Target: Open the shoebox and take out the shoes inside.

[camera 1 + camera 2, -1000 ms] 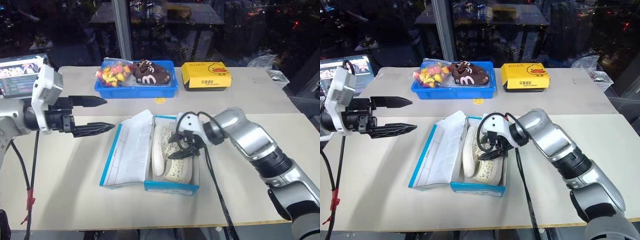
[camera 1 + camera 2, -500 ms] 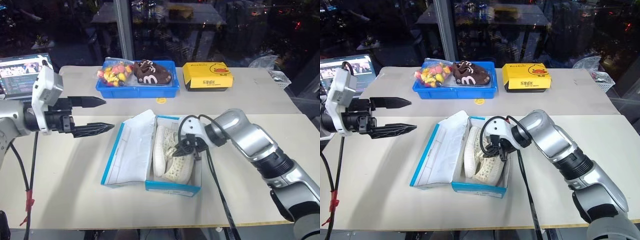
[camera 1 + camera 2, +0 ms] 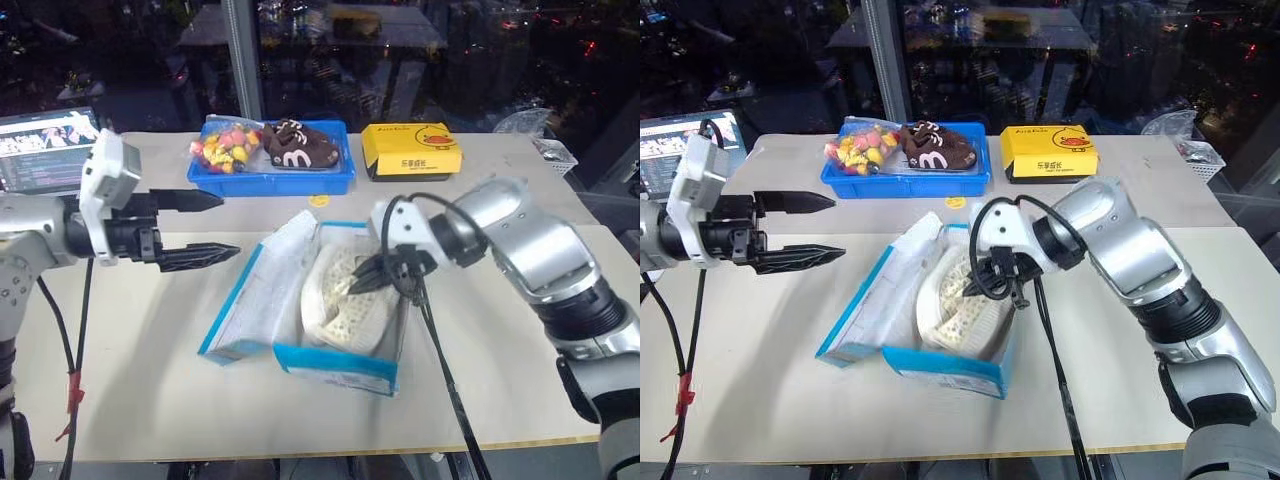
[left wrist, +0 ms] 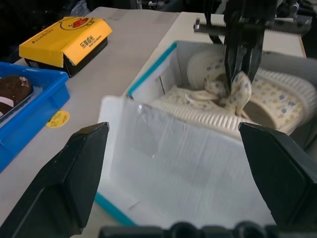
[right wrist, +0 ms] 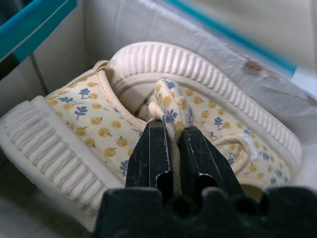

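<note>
**boxwatcher:** so the shoebox (image 3: 300,345) sits mid-table with the lid flopped open toward the robot's left, white inside showing, and it looks tilted rather than flat. The shoes (image 3: 345,300) are in there, cream with a little flower print. Right gripper (image 5: 172,144) is pinched tight on a fabric loop at the top of one shoe, nothing more than that.

**servo_dan:** that's what worries me. If it pulls on just that loop, my guess is the shoe swings or slips out, or snags its twin and drags the whole box along, since nothing is pinning the box down.

**boxwatcher:** yeah, the left gripper (image 3: 205,228) is no help there, hanging in the air off the lid side with fingers spread wide, pointing roughly level toward the box, not touching it.

**servo_dan:** and the right arm?

**boxwatcher:** arched over the box from the robot's right, wrist bent so the fingers angle down into it. Blue tray (image 3: 330,183) and yellow box (image 3: 412,150) sit well behind, out of the way.
</note>
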Robot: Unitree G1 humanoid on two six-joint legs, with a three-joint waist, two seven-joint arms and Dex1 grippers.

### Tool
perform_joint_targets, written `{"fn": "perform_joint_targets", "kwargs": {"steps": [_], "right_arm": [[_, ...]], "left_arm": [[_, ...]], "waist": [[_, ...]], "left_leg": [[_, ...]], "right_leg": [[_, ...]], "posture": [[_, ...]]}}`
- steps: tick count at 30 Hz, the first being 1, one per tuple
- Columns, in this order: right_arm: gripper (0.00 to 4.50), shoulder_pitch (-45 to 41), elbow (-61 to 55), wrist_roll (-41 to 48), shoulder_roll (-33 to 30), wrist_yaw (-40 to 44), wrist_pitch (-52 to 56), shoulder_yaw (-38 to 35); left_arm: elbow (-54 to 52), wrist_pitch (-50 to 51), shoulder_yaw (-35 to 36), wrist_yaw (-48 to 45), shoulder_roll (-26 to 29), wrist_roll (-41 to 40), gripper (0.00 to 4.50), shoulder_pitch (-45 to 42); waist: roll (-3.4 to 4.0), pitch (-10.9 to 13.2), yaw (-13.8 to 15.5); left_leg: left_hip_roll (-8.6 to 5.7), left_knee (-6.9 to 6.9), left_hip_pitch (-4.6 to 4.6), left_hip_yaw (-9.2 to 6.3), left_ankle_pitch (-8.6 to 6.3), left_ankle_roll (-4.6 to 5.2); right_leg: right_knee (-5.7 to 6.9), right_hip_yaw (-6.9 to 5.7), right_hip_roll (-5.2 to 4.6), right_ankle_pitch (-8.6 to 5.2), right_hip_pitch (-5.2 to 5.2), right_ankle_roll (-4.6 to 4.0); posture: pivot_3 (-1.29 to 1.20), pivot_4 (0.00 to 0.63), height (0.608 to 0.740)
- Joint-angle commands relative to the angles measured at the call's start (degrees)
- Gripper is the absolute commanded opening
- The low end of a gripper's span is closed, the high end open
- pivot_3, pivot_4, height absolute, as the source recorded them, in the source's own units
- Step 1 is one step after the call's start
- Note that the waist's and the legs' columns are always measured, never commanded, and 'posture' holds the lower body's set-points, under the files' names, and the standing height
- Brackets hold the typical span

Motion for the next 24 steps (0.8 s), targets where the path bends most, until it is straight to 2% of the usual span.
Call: {"fn": "perform_joint_targets", "kwargs": {"steps": [1,2,4,5,7,9,11,15,17,19,21,22,24], "right_arm": [[0.05,-1.5,3.6,-0.5,2.2,-1.0,-7.1,-2.7],[0.05,-0.5,4.9,-2.2,2.4,-0.5,-11.3,-1.9],[0.05,-1.5,5.2,1.0,6.6,-3.4,-5.0,-3.4],[0.05,-1.7,6.1,-0.7,7.2,-4.4,-5.9,-2.5],[0.05,0.2,10.1,-8.7,5.3,-4.1,-17.6,1.6],[0.05,0.2,11.5,-8.4,7.3,-5.7,-17.0,1.1],[0.05,0.2,14.6,-13.7,7.0,-7.7,-23.1,3.2],[0.05,0.6,16.3,-14.5,6.6,-6.2,-24.8,2.7],[0.05,1.1,17.0,-16.9,3.8,-3.7,-29.9,4.1],[0.05,0.7,12.6,-5.6,7.3,-1.8,-17.8,-0.8],[0.05,1.0,12.3,-6.4,7.0,-0.7,-18.2,-0.3],[0.05,1.4,13.7,-10.6,5.2,-0.7,-23.2,1.6],[0.05,0.9,13.0,-7.7,6.1,-0.5,-20.2,-0.4]], "left_arm": [[0.1,-1.7,0.9,-0.3,0.0,0.4,4.5,-1.6],[0.1,-1.7,0.9,-0.2,0.0,0.5,4.5,-1.7],[0.3,-1.9,0.9,-0.4,0.3,1.0,4.5,-1.5],[0.2,-1.8,1.0,-0.5,0.4,1.1,4.5,-1.4],[0.0,-1.3,1.4,-0.5,0.4,0.7,4.5,-1.6],[0.0,-1.2,1.5,-0.8,0.7,0.9,4.5,-1.4],[-0.2,-1.1,1.6,-0.8,0.9,0.9,4.5,-1.3],[-0.4,-0.9,1.9,-0.9,1.1,0.7,4.5,-1.2],[-0.5,-0.8,2.0,-0.8,1.1,0.6,4.5,-1.1],[-0.5,-0.8,2.1,-1.0,1.3,0.7,4.5,-0.9],[-0.5,-0.9,2.0,-1.0,1.3,0.7,4.5,-0.9],[-0.5,-0.8,2.0,-0.9,1.3,0.7,4.5,-1.0],[-0.5,-0.9,2.0,-1.0,1.4,0.7,4.5,-1.0]], "waist": [[0.0,0.0,-0.1],[0.0,0.0,0.0],[0.0,0.0,0.0],[0.0,0.0,0.0],[0.0,0.0,0.0],[-0.01,0.0,0.2],[-0.01,0.0,0.2],[0.0,0.0,0.1],[0.0,0.0,0.1],[-0.02,0.0,0.1],[-0.02,0.0,0.0],[-0.02,0.0,-0.2],[-0.01,0.0,0.0]], "left_leg": [[0.0,0.01,0.0,0.0,0.0,0.0],[0.0,0.01,-0.01,0.01,0.0,0.0],[0.0,0.03,-0.01,0.0,0.0,0.0],[0.0,0.02,-0.01,0.0,0.0,0.0],[0.0,0.03,-0.02,0.0,0.0,0.0],[0.0,0.03,-0.01,-0.01,0.0,0.0],[-0.02,0.04,-0.04,-0.01,0.0,0.0],[0.0,0.05,-0.04,-0.01,0.0,0.0],[0.0,0.04,-0.04,-0.01,0.0,0.0],[-0.02,0.04,-0.04,0.0,0.0,0.0],[0.01,0.05,-0.04,-0.04,0.0,0.0],[0.0,0.04,-0.01,-0.03,0.0,0.0],[0.05,0.05,0.01,-0.03,0.0,0.0]], "right_leg": [[0.0,0.01,0.0,0.0,0.0,-0.01],[0.02,0.02,0.0,0.01,-0.01,-0.02],[0.02,0.0,0.0,0.01,0.0,-0.02],[0.02,0.0,0.0,0.03,0.0,-0.04],[0.06,0.02,0.01,0.18,-0.04,-0.31],[0.05,0.0,0.01,0.22,-0.02,-0.37],[0.04,-0.01,0.0,0.22,-0.02,-0.37],[0.05,-0.01,0.01,0.22,-0.03,-0.37],[0.05,0.0,0.01,0.23,-0.03,-0.38],[0.05,0.0,0.0,0.22,-0.02,-0.38],[0.06,-0.01,0.02,0.24,-0.01,-0.4],[0.08,0.0,0.02,0.24,0.0,-0.4],[0.1,0.0,0.07,0.24,-0.01,-0.4]], "posture": [[0.0,0.15,0.74],[0.0,0.15,0.74],[0.0,0.15,0.74],[0.0,0.15,0.74],[0.0,0.15,0.74],[0.0,0.15,0.74],[0.0,0.15,0.74],[0.0,0.15,0.74],[0.0,0.15,0.74],[0.0,0.15,0.74],[0.0,0.15,0.74],[0.0,0.15,0.74],[0.0,0.15,0.74]]}}
